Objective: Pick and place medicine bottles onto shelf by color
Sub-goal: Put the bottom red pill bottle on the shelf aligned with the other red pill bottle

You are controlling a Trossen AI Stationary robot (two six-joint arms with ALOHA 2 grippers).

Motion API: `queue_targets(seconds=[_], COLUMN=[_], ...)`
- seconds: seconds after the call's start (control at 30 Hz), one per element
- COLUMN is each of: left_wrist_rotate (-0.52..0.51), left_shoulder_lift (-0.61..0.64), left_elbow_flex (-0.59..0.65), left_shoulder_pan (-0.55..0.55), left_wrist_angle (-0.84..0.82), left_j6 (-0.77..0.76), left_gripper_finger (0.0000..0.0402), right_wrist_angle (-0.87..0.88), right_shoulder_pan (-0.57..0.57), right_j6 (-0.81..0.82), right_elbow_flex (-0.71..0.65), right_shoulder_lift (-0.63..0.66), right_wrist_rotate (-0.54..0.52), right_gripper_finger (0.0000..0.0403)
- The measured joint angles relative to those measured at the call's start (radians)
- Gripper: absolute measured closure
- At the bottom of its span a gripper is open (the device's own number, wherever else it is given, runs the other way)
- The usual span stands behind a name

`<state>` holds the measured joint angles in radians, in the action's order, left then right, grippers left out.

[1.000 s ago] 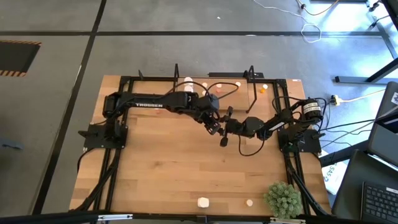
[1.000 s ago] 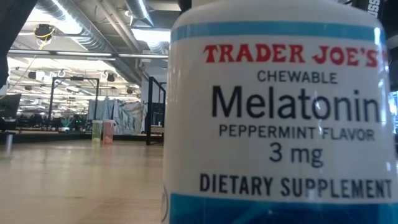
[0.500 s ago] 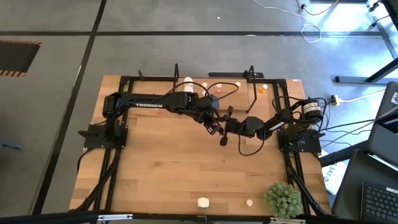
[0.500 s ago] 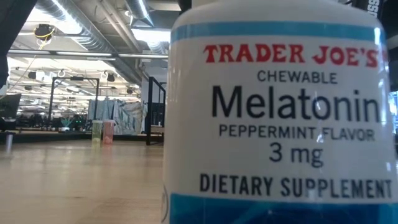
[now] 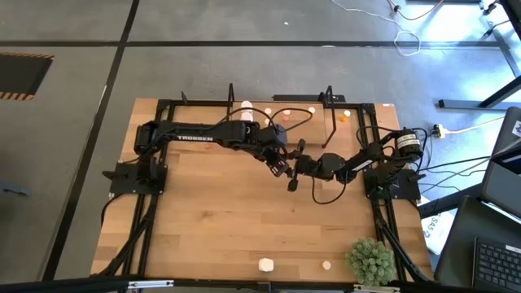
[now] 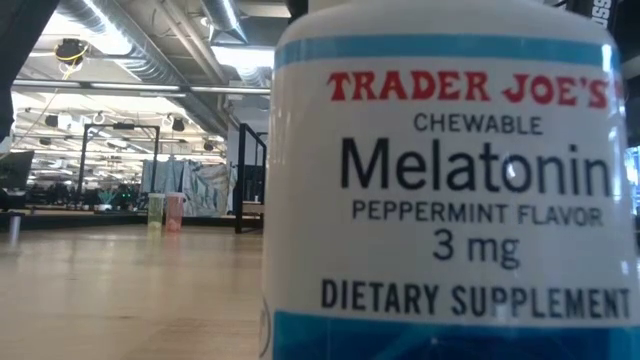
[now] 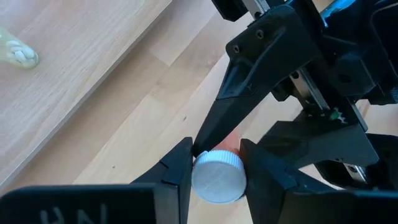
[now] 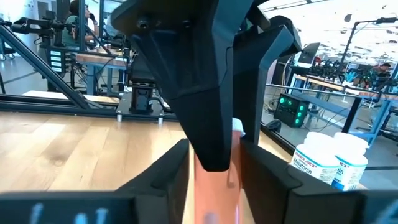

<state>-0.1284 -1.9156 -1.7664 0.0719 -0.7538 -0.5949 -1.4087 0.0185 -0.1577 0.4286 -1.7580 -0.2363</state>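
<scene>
**Bottle handover between two claws at mid-worktop**

Left claw (image 7: 214,168), reaching in over the middle of the worktop (image 5: 220,220), has its two fingers pressed against the silver-white cap of a small orange bottle (image 7: 219,176). Right claw (image 8: 211,165) meets it head-on, its fingers straddling the pink-orange body of the same bottle; whether they grip or merely flank it cannot be told. Judged step: a handover of one bottle in mid-air, before placement. The shelf (image 5: 281,102) lies along the far edge, with several pale and orange bottles on it; two more bottles (image 5: 266,264) stand near the front edge, one a white Melatonin bottle (image 6: 450,190) filling the low view. Next, one claw must release cleanly while the other holds firm, then carry the bottle to its colour group.
</scene>
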Motion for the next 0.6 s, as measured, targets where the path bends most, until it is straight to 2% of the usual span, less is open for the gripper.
queue_targets(seconds=[0.23, 0.6], left_wrist_rotate=[-0.012, -0.018], left_shoulder_lift=[0.001, 0.006], left_elbow_flex=[0.000, 0.000], left_shoulder_pan=[0.000, 0.009], left_wrist_angle=[-0.029, -0.081], left_j6=[0.003, 0.030], left_gripper_finger=[0.0300, 0.0301], right_wrist_angle=[0.004, 0.018], right_shoulder_pan=[0.000, 0.018], right_j6=[-0.005, -0.002], right_elbow_flex=[0.000, -0.059], right_shoulder_lift=[0.000, 0.015], right_wrist_rotate=[-0.007, -0.010], right_gripper_finger=[0.0215, 0.0214])
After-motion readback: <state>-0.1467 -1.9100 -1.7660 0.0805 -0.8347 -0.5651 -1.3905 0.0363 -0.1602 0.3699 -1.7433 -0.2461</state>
